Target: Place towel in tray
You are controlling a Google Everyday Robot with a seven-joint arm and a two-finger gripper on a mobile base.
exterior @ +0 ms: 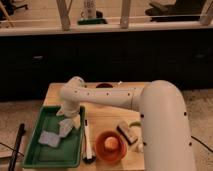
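Note:
A green tray (45, 153) lies on the left of the wooden table (102, 116). A grey towel (56, 134) lies crumpled inside the tray, in its middle. My white arm reaches from the right across the table, and my gripper (67, 116) hangs over the tray's far right part, right above the towel's upper edge. The fingers blend with the towel.
A long white-handled tool (87, 142) lies along the tray's right rim. An orange bowl (111, 146) with a round fruit stands at the front. A brush-like block (127, 132) lies right of it. A dark pole (18, 145) leans left of the table.

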